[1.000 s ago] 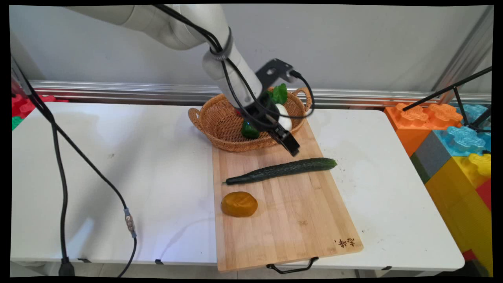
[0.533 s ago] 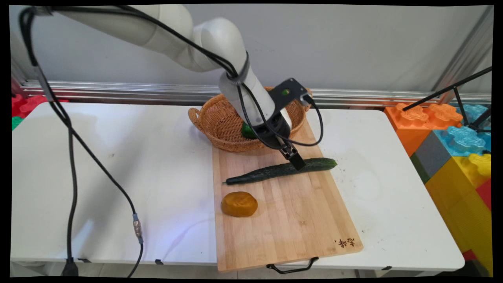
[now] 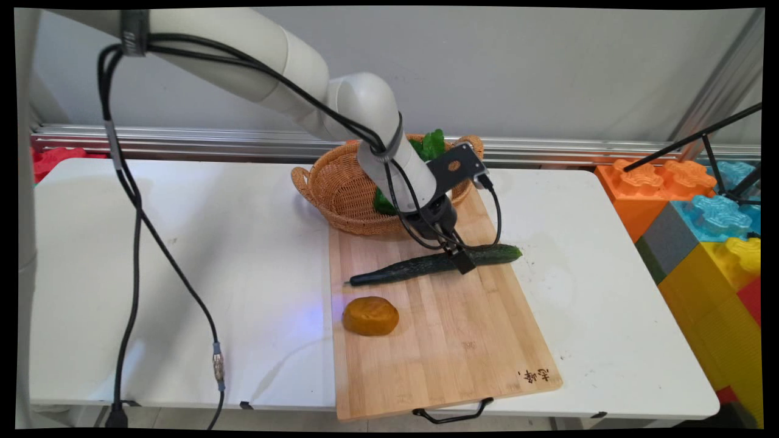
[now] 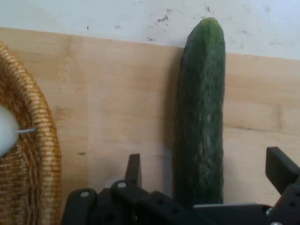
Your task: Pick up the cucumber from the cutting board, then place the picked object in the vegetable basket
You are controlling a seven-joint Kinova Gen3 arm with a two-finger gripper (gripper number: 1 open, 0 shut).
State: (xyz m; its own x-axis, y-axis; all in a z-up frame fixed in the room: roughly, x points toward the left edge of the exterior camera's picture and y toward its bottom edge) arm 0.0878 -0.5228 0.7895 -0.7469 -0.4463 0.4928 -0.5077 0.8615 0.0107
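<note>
Basket (image 3: pixel 341 188) of greens (image 3: pixel 433 145), perhaps lettuce; gripper (image 4: pixel 206 171) astride cucumber (image 4: pixel 201 117).

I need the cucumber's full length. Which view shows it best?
The main view: the whole cucumber shows end to end, crossed only by the gripper. The hand view shows just one end, between the open fingers.
</note>
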